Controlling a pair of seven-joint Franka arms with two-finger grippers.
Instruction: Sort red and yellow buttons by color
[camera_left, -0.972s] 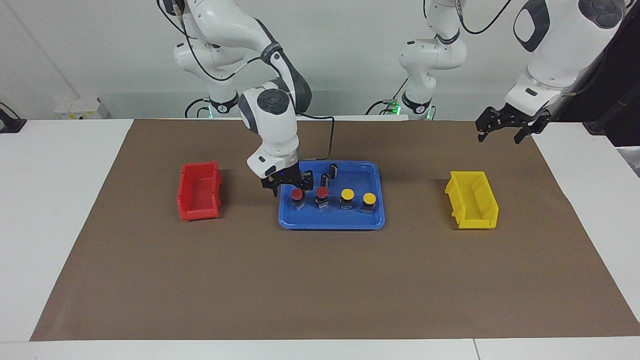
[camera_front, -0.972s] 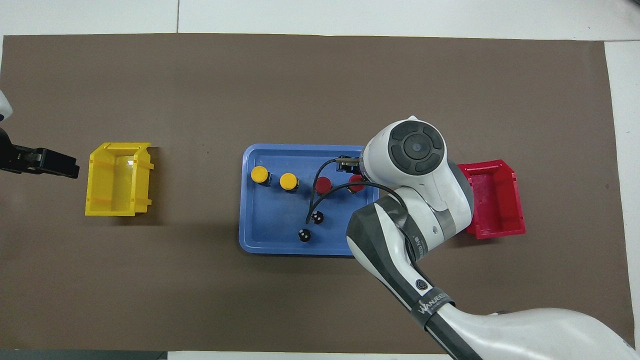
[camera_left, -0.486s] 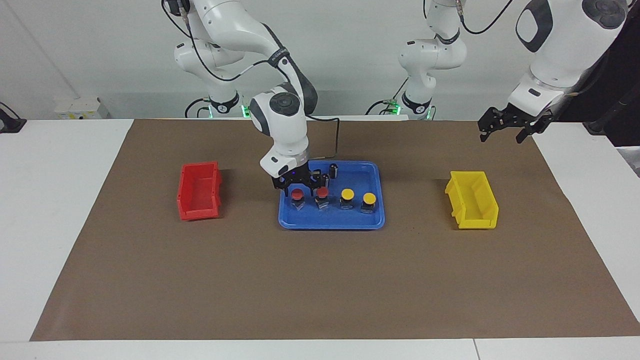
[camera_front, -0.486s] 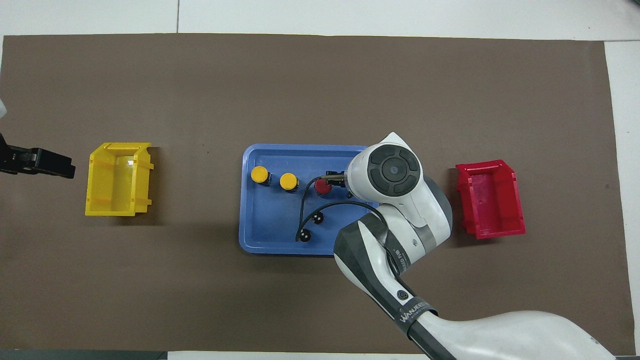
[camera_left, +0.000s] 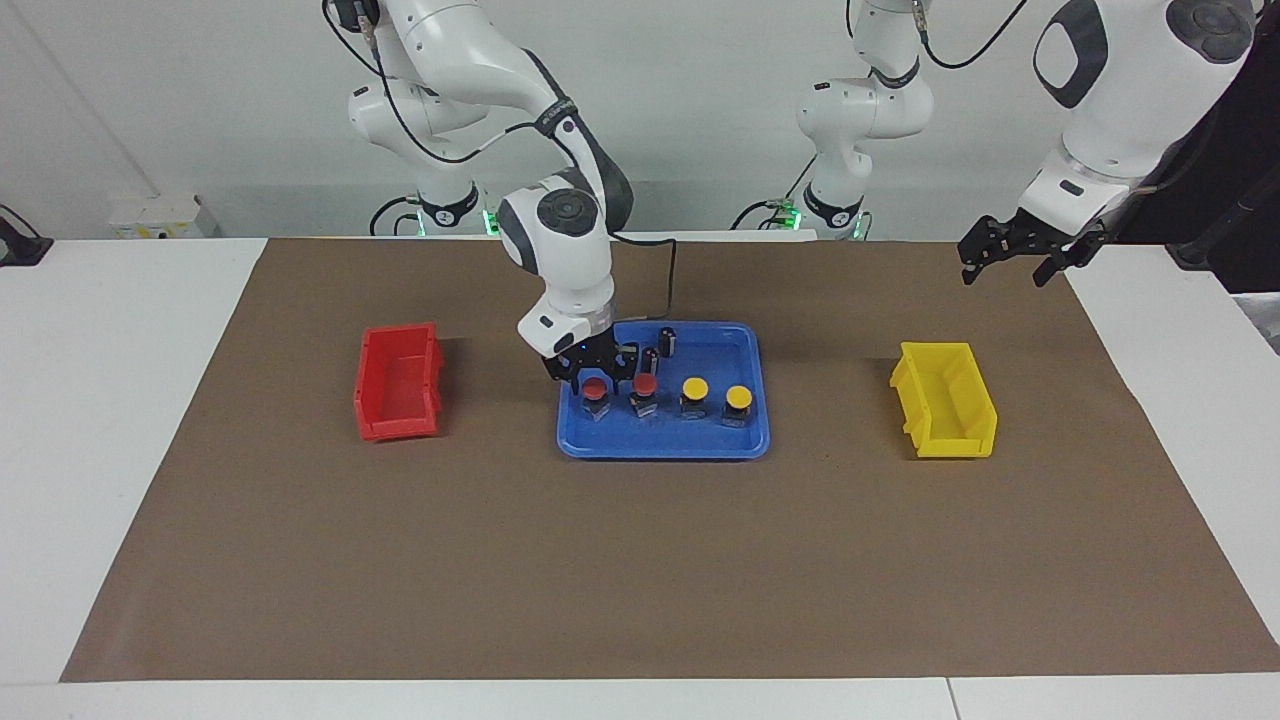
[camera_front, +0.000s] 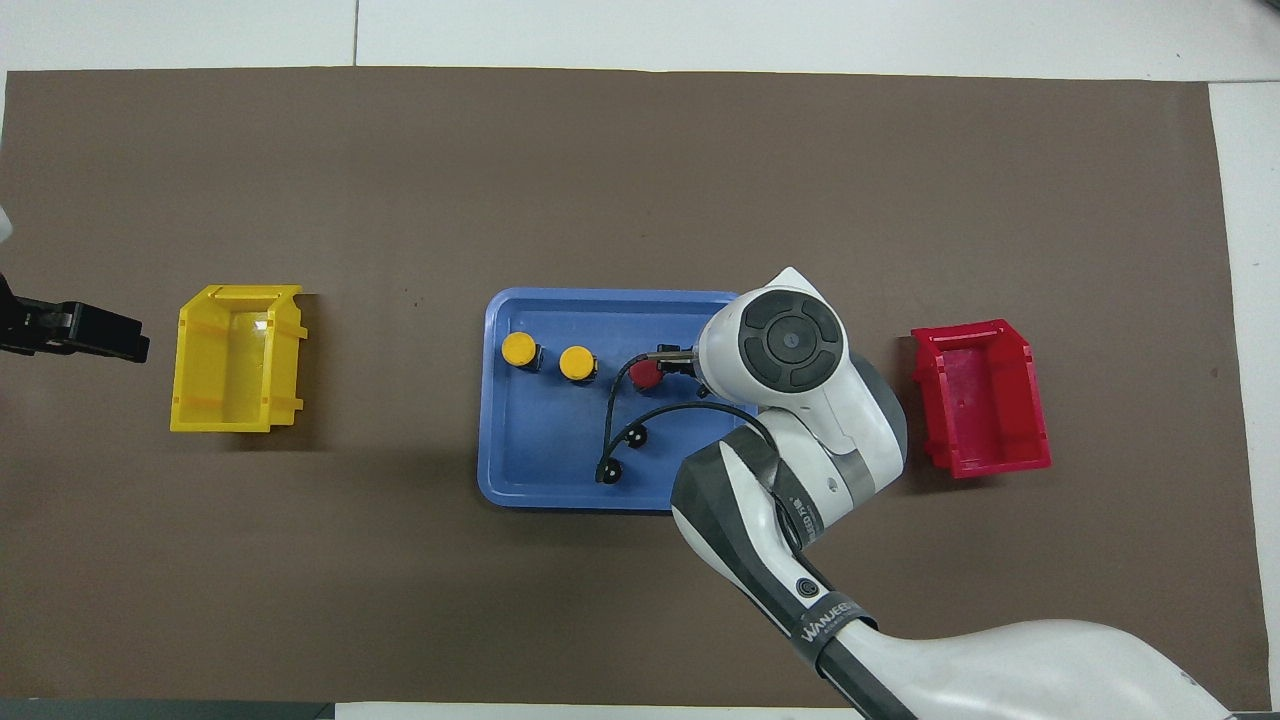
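Facing view: right gripper (camera_left: 594, 372) is sitting low in the blue tray (camera_left: 745, 441), fingers spread open to either side of the end red button (camera_left: 595, 397), the one toward the right arm's end; contact cannot be confirmed. Second red button (camera_left: 644, 393) and two yellow buttons (camera_left: 694, 396) (camera_left: 737, 405) are standing in the same row in the tray. Two dark cylinders (camera_left: 667, 340) are standing nearer the robots. Red bin (camera_left: 398, 381) and yellow bin (camera_left: 944, 399) are sitting at the two ends of the brown mat (camera_left: 640, 560). Left gripper (camera_left: 1012, 258) is waiting in the air, fingers open, holding nothing.
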